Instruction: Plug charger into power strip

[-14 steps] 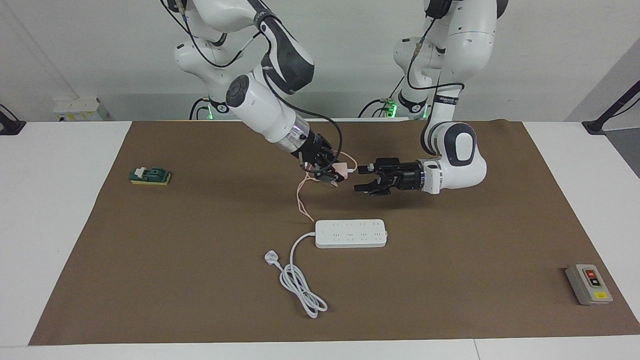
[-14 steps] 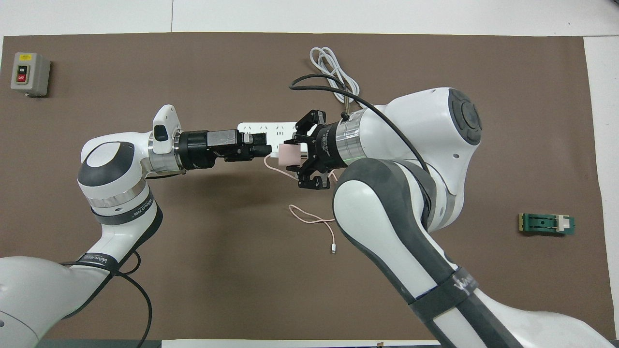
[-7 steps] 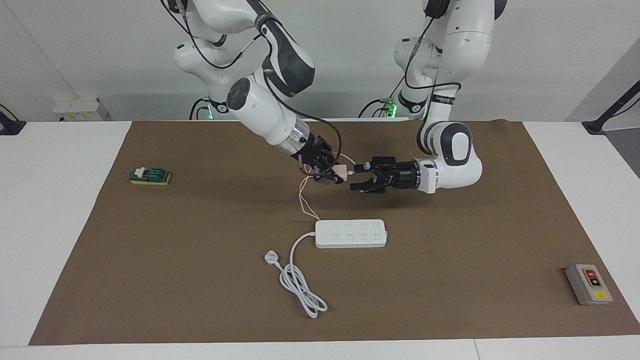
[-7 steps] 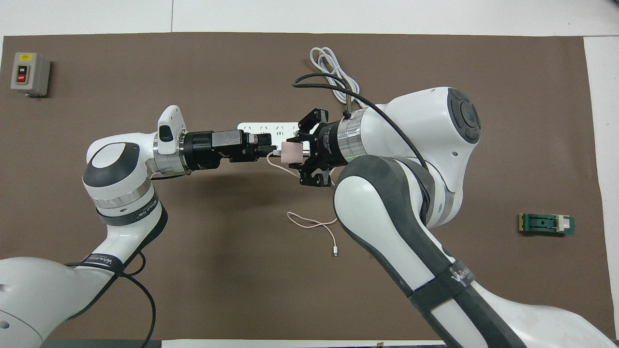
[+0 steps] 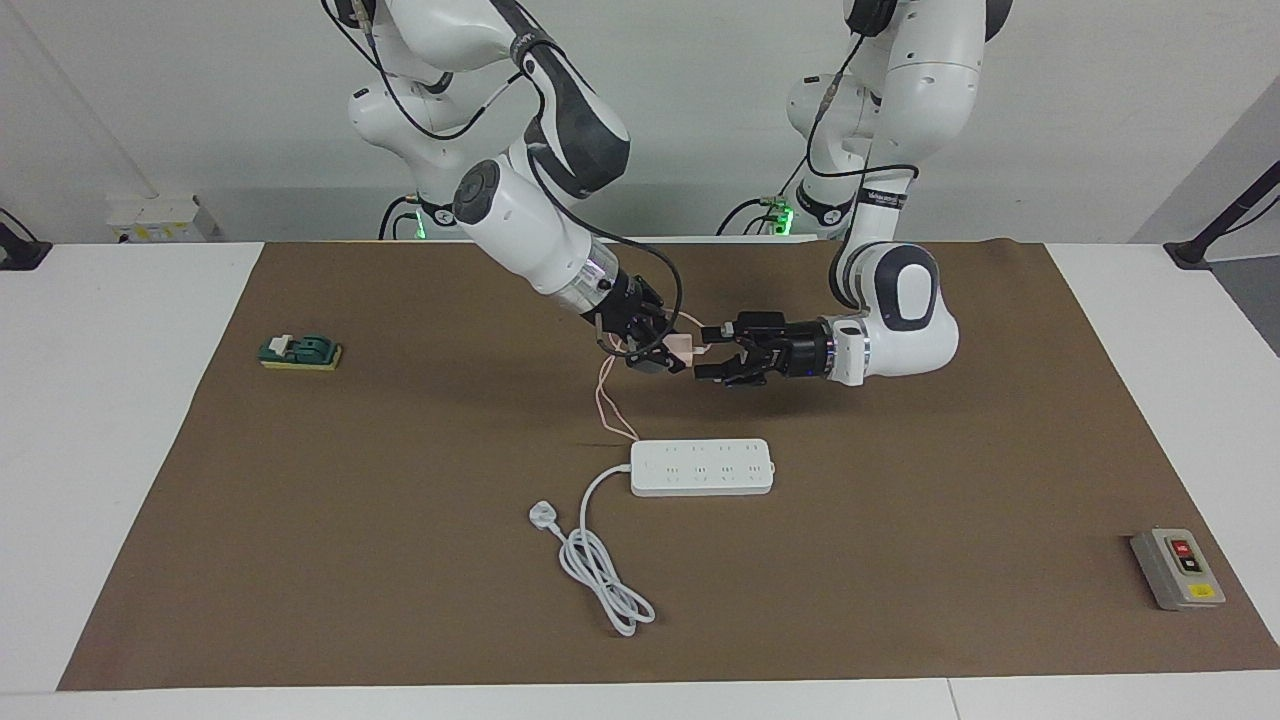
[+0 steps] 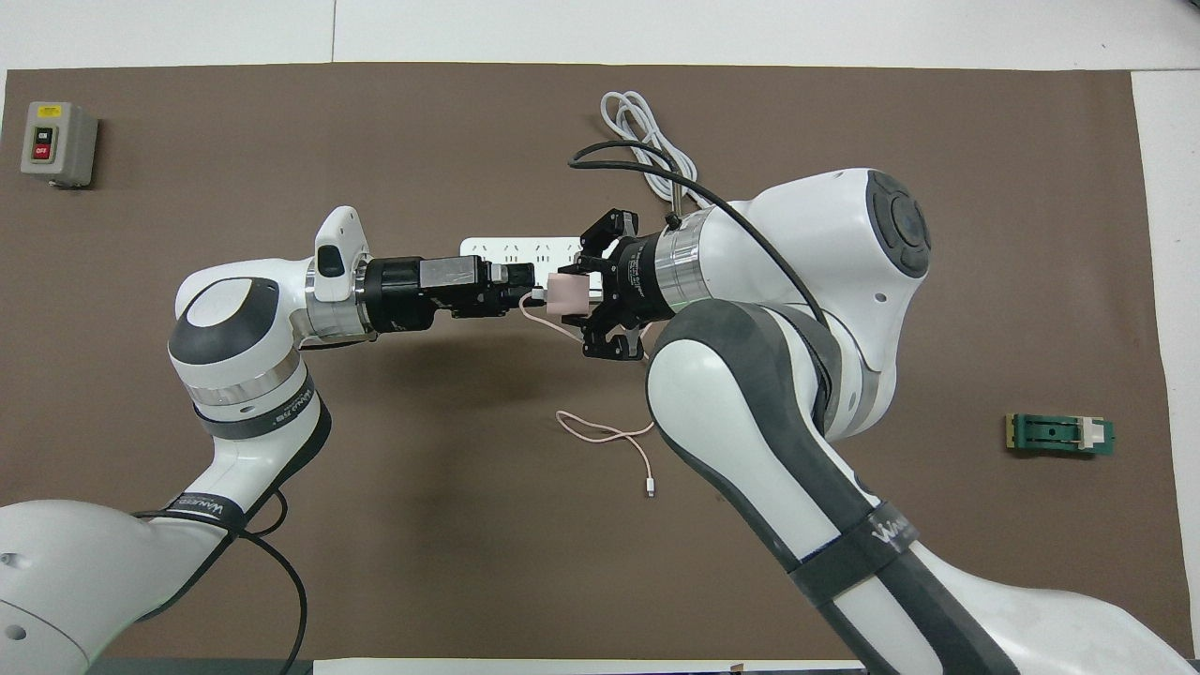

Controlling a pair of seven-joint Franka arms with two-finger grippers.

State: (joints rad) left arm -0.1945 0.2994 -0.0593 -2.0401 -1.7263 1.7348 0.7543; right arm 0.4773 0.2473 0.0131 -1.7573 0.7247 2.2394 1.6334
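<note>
I've got the charger (image 5: 681, 347) pinched in my right gripper (image 5: 662, 352), up over the worktop. My left gripper (image 5: 708, 351) faces it head-on, spread wide, empty, closest. Power strip (image 5: 702, 467) lies below, long axis crosswise.

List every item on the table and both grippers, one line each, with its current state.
charger: held in the air by the right gripper, unplugged, cable hanging to the mat.
left gripper: open, at the charger's cable end.
power strip: flat on the mat, sockets empty.
white plug: loose on the mat, cord coiled.
switch box: untouched.
green block: untouched.
</note>
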